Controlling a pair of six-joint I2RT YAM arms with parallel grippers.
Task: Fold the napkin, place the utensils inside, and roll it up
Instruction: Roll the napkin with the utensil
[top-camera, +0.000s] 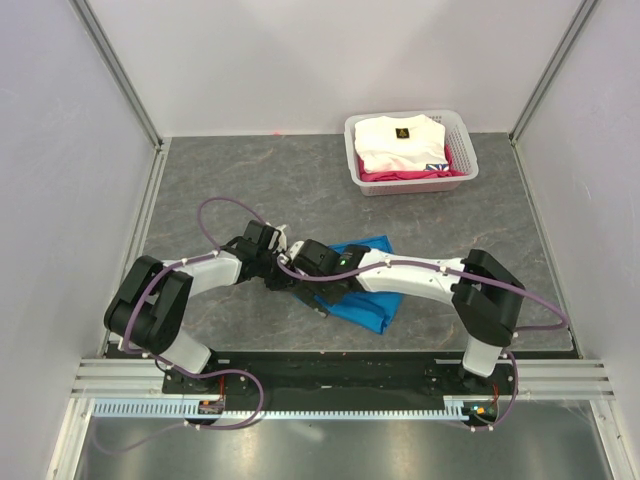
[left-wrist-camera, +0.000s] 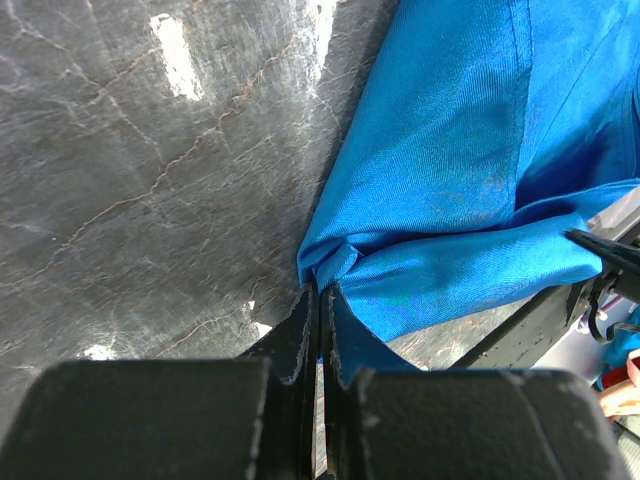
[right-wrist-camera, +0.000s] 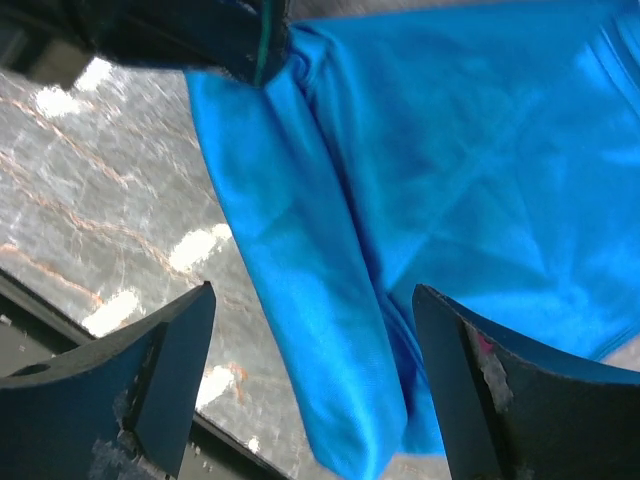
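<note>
Napkin (right-wrist-camera: 470, 150) beneath right gripper (right-wrist-camera: 312, 300)

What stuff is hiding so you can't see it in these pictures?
- Utensils: not seen in any view. Whether they lie under the napkin cannot be told.
- Napkin, top view: partly covered by the right arm lying across it.
- Napkin, right wrist view: cut off by the top and right edges.
- Pink clothes in the basket, top view: mostly under the white shirt.

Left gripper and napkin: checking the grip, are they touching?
Touching. Left wrist view: the left gripper is shut on the napkin, its corner bunched at the tips.
</note>
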